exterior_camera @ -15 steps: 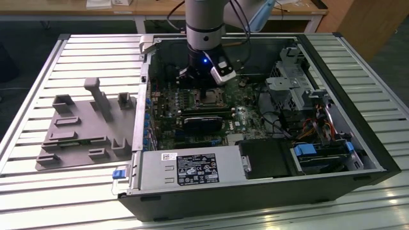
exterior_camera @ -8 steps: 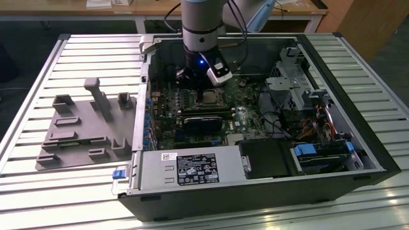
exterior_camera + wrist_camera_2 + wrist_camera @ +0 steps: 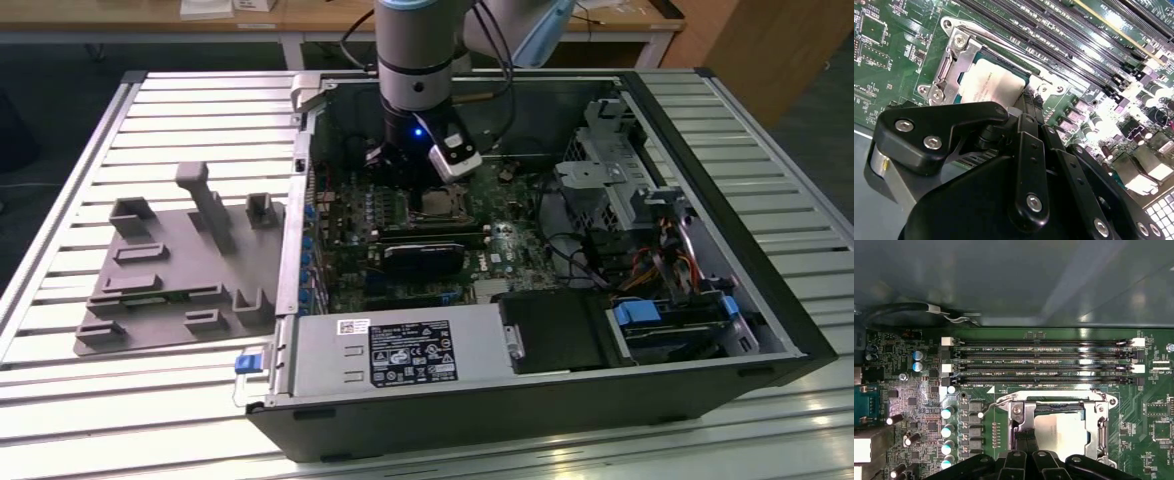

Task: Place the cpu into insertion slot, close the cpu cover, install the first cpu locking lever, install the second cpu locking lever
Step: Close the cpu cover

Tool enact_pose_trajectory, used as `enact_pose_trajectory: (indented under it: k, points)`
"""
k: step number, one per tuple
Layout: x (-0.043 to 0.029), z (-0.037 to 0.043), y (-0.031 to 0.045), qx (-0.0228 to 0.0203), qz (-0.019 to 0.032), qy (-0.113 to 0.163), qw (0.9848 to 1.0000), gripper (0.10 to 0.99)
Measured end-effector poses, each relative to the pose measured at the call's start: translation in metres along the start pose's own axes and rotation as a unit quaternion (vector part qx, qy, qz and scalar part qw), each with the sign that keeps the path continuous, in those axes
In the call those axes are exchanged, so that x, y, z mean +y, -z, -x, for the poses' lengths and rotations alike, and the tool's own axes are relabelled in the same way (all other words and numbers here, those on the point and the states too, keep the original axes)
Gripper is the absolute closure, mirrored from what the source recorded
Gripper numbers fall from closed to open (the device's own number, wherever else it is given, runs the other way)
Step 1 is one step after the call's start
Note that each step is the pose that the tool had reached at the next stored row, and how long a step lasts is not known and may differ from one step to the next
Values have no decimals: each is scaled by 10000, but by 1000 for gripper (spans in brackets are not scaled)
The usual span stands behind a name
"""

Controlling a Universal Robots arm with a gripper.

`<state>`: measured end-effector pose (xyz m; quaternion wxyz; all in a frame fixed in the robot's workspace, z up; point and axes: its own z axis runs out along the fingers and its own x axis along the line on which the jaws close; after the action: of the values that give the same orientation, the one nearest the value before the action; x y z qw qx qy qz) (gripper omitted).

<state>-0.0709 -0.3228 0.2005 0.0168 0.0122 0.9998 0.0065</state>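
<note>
Cpu (image 3: pixel 1059 432) in slot (image 3: pixel 437 204), cover (image 3: pixel 1016 415) down over it. Gripper (image 3: pixel 1032 101) low at cover edge, fingers together. Slot in middle of board, far part of case (image 3: pixel 781 330).

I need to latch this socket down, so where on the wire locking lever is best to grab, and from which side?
Take the locking lever by its hooked free end, which bends out past the corner of the cpu cover. Come from above, pinching across the thin wire; the straight run lies tight between the cover and the memory slots, so I doubt there's room there.
</note>
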Motion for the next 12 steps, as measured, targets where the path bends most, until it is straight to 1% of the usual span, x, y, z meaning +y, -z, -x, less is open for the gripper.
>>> enact_pose_trajectory:
  k: [12]
  points:
    - [1, 39, -4, 0, 1, 0, 10000, 980]
